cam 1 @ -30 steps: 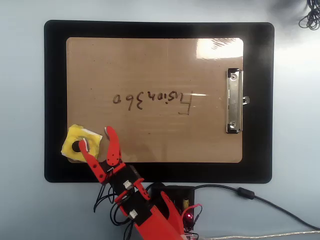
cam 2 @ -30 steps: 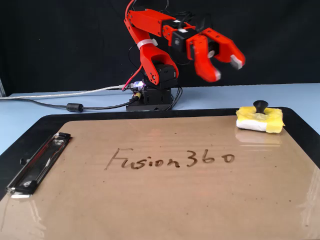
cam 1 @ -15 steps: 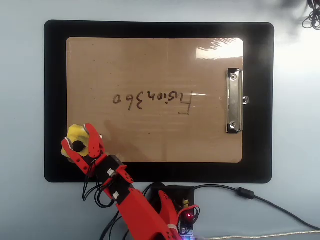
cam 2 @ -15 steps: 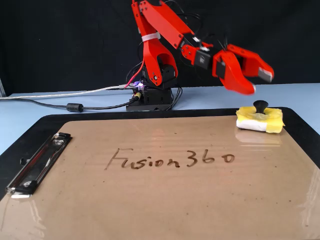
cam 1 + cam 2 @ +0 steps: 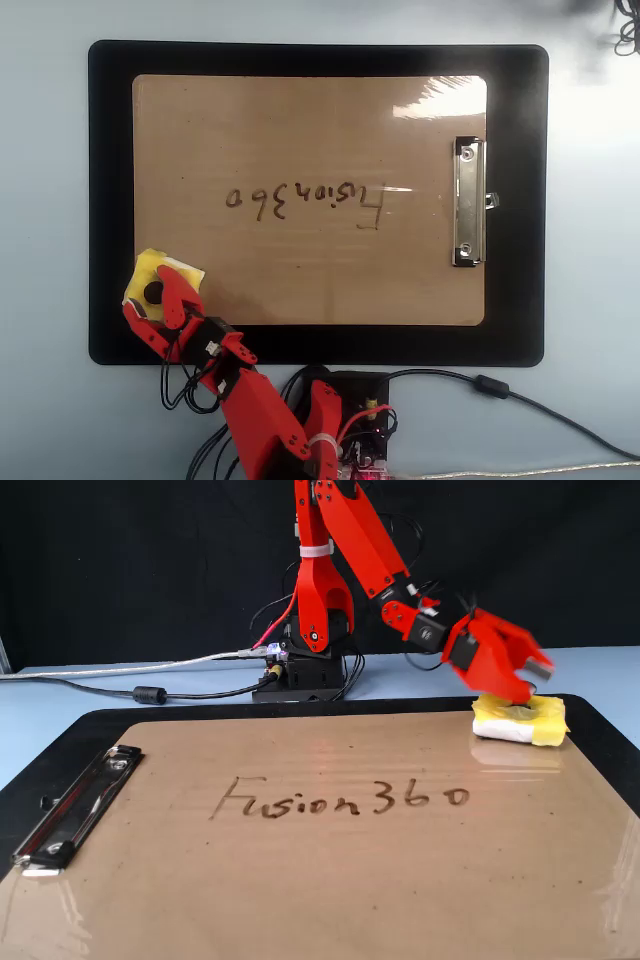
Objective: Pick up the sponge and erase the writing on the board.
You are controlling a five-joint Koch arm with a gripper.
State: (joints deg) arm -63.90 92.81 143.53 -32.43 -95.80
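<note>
While the arm leaned over the board's corner, things stood like so:
sponge (image 5: 152, 271): sat at the board's (image 5: 310, 130) bottom-left corner in the overhead view, partly under the red jaws
gripper (image 5: 152, 301): jaws straddled the black knob (image 5: 152, 292) (can't tell if they'd actually pinched it yet, the fixed view's blurry)
writing (image 5: 338, 798): mid-board, well apart from sponge
clip (image 5: 467, 202): on the board's right edge, overhead
</note>
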